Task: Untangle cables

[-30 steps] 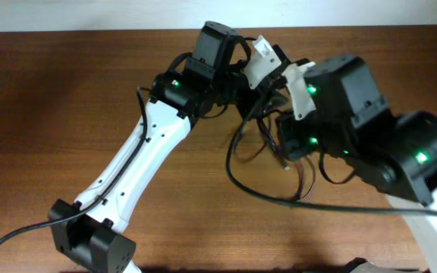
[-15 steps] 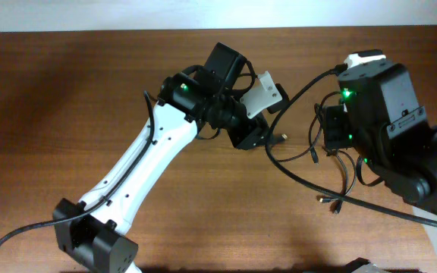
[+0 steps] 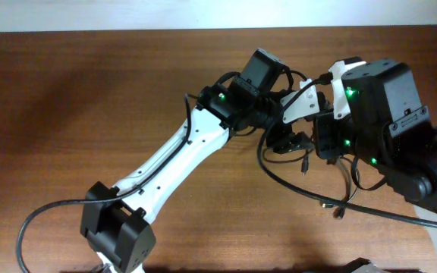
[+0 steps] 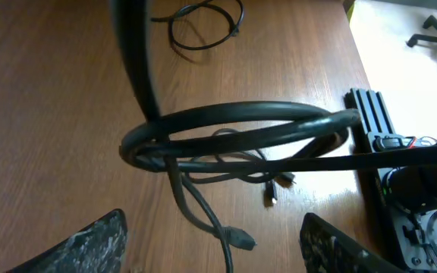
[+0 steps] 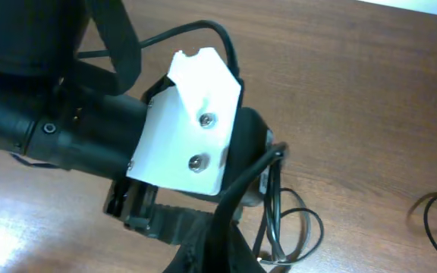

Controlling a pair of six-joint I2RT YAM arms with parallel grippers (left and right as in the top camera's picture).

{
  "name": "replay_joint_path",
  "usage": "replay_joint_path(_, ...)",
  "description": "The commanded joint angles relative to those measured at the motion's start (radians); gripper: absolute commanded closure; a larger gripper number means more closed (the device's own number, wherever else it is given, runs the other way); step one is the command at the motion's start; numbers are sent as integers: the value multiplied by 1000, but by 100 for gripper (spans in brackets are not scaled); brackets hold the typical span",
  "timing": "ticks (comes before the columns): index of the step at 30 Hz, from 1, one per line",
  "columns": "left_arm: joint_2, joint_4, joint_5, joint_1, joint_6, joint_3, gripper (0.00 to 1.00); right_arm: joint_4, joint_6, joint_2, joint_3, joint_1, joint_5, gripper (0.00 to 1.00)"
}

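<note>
Thin black cables [image 3: 307, 154] hang tangled in the air from my right gripper, with plug ends trailing toward the front [image 3: 338, 208]. In the left wrist view, a black cable loop [image 4: 234, 129] hangs in front of the camera, and a thin cord with a plug end [image 4: 237, 240] lies between the fingers. My left gripper [image 4: 215, 246] is open and wide apart, sitting by the tangle [image 3: 293, 135]. My right gripper [image 5: 203, 254] looks shut on a black cable [image 5: 230, 201] that rises from its fingertips, right beside the left gripper's white mount [image 5: 192, 125].
A separate coiled thin cable [image 4: 203, 19] lies farther off on the table. The table's right edge [image 4: 359, 68] is close, with black hardware [image 4: 374, 121] beyond it. The two arms are crowded together at the right centre [image 3: 325, 114].
My left arm has swung right, up against the right arm. The right gripper pulled right with a cable and now holds near the left gripper. The tangle has shifted right.
</note>
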State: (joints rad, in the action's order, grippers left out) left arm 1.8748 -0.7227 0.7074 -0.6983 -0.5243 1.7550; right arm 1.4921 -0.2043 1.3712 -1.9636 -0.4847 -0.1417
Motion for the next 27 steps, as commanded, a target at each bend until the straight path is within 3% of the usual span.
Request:
replay_joint_path(1, 10, 32, -2, -9, -15, 4, 27, 8, 17, -12, -17, 2, 67, 96)
replay_joint_path(3, 10, 107, -14, -4, 30, 4, 37, -15, 18, -20, -17, 2, 61, 96)
replay_joint_path(5, 10, 163, -68, -4, 98, 4, 39, -120, 51, -60, -17, 2, 56, 96)
replay_joint_path(7, 10, 182, -69, -4, 98, 4, 38, -175, 51, -97, -17, 2, 61, 96)
replay_joint_path(12, 10, 273, -56, -4, 185, 4, 30, -134, 51, -95, -17, 2, 86, 96)
replay_joint_path(16, 10, 343, -4, -4, 253, 4, 30, -119, 51, -95, -17, 2, 85, 96)
replay_joint_path(17, 10, 364, 18, -4, 273, 4, 33, -113, 51, -95, -17, 2, 85, 96)
replay_joint_path(19, 10, 381, 10, -4, 293, 4, 95, -108, 51, -95, -17, 2, 85, 96)
replay_joint_path(20, 10, 373, 10, -3, 293, 4, 100, -103, 51, -95, -17, 2, 72, 96)
replay_joint_path(27, 10, 178, 6, 121, 292, 4, 100, -90, 26, -95, -17, 2, -89, 96)
